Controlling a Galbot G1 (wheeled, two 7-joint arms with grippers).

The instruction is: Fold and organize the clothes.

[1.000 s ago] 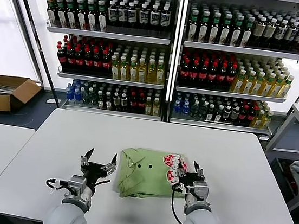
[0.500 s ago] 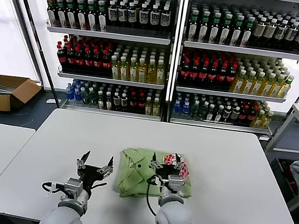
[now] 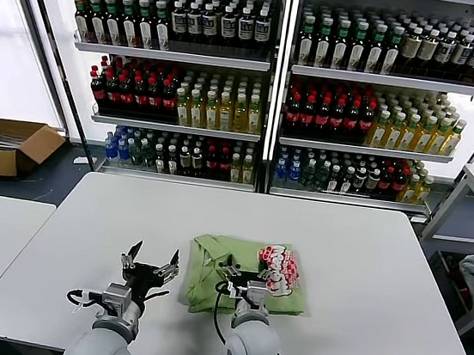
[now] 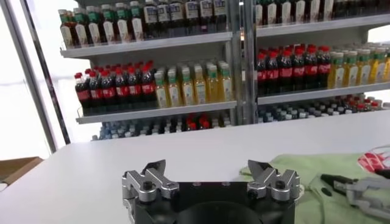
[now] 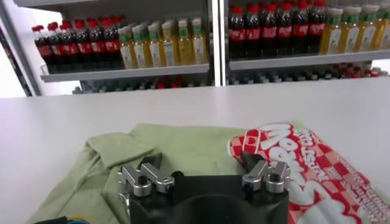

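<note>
Both hands gape empty: right hand [image 3: 249, 276] over the folded shirt [image 3: 207, 282], left hand [image 3: 150, 266] beside it.

shop-like room, bottle-stocked shelves [image 3: 275, 78] behind table [image 3: 381, 273]

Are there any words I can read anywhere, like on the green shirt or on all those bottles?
Green shirt, red-and-white checkered print: big white letters, seen at a slant and partly cut off; no word reads for sure.
Bottles on the shelves: labels too small to read.
Cardboard box on the floor: no readable text.
</note>
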